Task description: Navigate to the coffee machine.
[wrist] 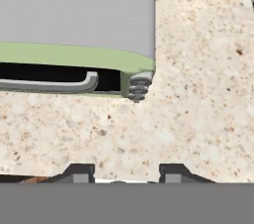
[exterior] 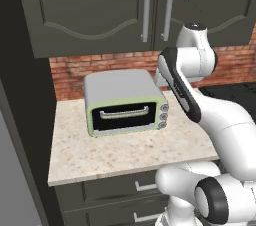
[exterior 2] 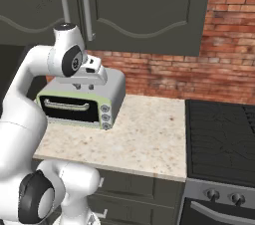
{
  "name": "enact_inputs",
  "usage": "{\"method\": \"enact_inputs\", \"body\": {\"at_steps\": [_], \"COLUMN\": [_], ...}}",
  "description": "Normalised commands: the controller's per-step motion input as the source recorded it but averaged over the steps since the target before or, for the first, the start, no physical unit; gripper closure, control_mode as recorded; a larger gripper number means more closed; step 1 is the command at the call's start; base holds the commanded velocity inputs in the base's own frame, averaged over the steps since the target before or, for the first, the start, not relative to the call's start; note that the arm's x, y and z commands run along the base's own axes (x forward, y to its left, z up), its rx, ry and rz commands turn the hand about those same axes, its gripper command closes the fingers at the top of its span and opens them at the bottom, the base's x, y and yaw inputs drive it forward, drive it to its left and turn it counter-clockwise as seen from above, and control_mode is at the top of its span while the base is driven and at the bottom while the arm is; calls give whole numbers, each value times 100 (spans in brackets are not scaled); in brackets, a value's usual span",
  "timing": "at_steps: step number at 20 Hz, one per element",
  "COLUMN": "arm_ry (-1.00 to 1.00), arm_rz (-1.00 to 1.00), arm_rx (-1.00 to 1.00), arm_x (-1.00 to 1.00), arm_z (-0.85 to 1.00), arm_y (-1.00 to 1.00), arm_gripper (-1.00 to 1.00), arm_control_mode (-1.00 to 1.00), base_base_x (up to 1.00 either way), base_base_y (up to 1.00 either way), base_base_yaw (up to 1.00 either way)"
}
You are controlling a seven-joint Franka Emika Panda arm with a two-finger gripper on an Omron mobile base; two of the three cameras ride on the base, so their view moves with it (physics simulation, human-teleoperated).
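Note:
The coffee machine is out of view. My gripper (exterior 2: 83,87) hangs in front of the right end of a pale green-and-grey toaster oven (exterior: 124,102), pointing down at the counter. In the hand view the two dark fingertips (wrist: 79,171) stand wide apart with nothing between them, so the gripper (wrist: 126,173) is open. Also in that view are the oven's grey top (wrist: 74,10), its knobs (wrist: 139,86) and the speckled counter (wrist: 198,94).
The toaster oven (exterior 2: 82,102) sits on a beige stone counter (exterior: 125,155) against a red brick wall (exterior 2: 164,74). Dark upper cabinets (exterior: 125,5) hang above and drawers (exterior: 120,190) sit below. A black stove (exterior 2: 221,139) adjoins the counter on the right. A dark tall panel (exterior: 20,120) stands at the left.

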Motion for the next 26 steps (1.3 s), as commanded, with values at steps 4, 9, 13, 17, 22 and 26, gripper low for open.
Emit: {"method": "enact_inputs", "body": {"at_steps": [4,9,13,17,22,26], "arm_ry": [-1,0,0,0,0,0], "arm_rz": [0,0,0,0,0,0], "arm_rx": [0,0,-1,-2,0,0], "arm_x": [-32,-70,-80,-31,0,0], "arm_z": [-1,-18,-33,-18,0,0], "arm_y": [0,0,0,0,0,0], "arm_gripper": [-100,-100,-100,-100,-100,-100], "arm_control_mode": [-100,-100,-100,100,100,100], "base_base_x": [0,0,0,-28,-63,-76], "base_base_y": [0,0,0,0,0,-18], "base_base_yaw": [0,0,0,0,1,-4]}}
